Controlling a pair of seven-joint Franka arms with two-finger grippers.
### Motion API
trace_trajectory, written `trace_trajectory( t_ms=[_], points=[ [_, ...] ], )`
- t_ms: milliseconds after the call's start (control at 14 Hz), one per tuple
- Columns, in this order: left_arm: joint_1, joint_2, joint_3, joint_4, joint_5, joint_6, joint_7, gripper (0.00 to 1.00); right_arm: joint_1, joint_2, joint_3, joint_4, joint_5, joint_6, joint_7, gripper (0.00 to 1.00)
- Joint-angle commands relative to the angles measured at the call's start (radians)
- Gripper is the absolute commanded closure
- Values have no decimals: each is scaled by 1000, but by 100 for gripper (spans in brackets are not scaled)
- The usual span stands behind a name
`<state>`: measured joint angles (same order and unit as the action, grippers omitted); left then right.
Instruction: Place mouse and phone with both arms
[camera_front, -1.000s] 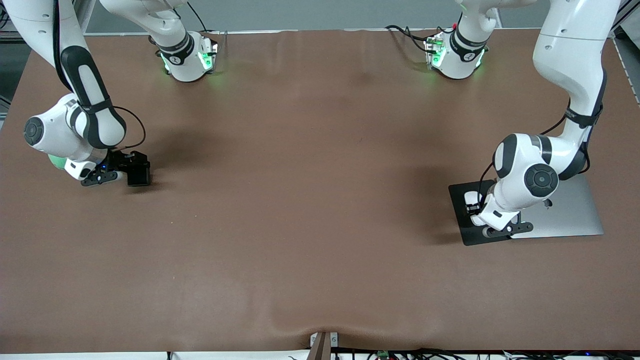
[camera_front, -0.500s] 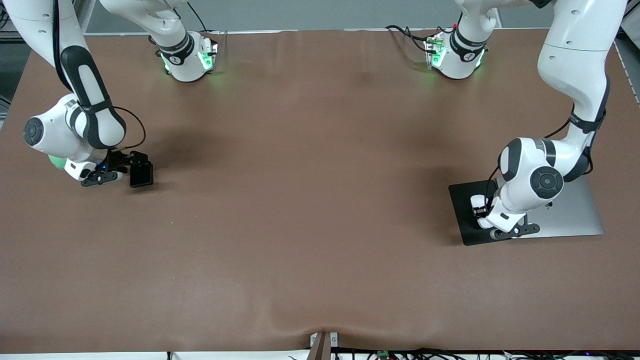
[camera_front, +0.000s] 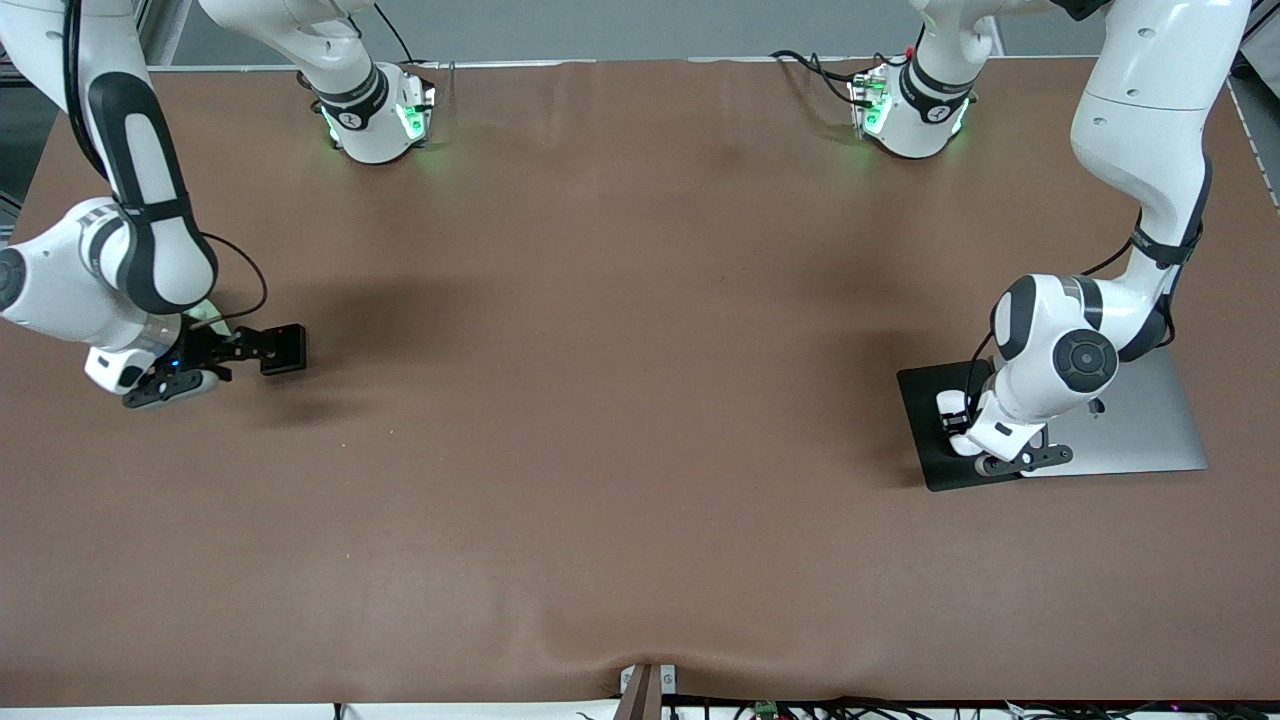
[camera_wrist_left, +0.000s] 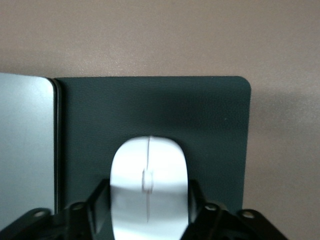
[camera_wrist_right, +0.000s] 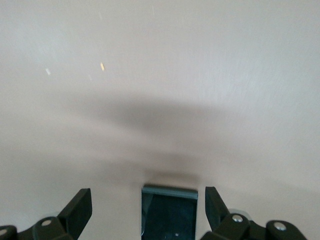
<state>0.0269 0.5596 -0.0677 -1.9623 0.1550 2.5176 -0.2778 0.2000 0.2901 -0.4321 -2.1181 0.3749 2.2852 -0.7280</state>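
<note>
Brown matting covers the desk. The left arm bends down near the edge at its own end of the desk. The right arm bends down near the edge at its end.

A silver slab lies flat near the left arm's edge. A black pad lies against the slab's side that faces the desk's middle, and their edges meet along one line. The left gripper is down over the pad, close to the slab. In the left wrist view its jaws are opening around the mouse, one at each long side. The mouse sits low over the pad, grey line pointing along it. Whether the mouse touches the pad cannot be told.

The right gripper is over bare matting near the right arm's edge, about midway between the bases' edge and the camera's edge. Its jaws are open and do not hold the phone. The phone's shadow falls on the matting a little nearer the camera. In the right wrist view the phone shows as a dark slab between the two fingers.
</note>
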Motion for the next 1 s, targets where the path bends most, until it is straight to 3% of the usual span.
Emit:
trace_trajectory(
  t_ms=[0, 357, 643, 929],
  points=[
    [10, -18, -7, -15, 20, 15, 19, 0, -2, -11, 68, 152, -123, -129, 175, 0],
    [4, -151, -14, -14, 20, -74, 40, 0, 1, -11, 228, 401, -306, -344, 550, 0],
    [7, -294, -76, -12, 18, -170, 38, 0, -2, -3, 374, 594, -484, -494, 807, 0],
    [7, -450, -162, 32, -29, -336, 17, 0, -17, -17, 382, 759, -469, -755, 886, 0]
  ],
)
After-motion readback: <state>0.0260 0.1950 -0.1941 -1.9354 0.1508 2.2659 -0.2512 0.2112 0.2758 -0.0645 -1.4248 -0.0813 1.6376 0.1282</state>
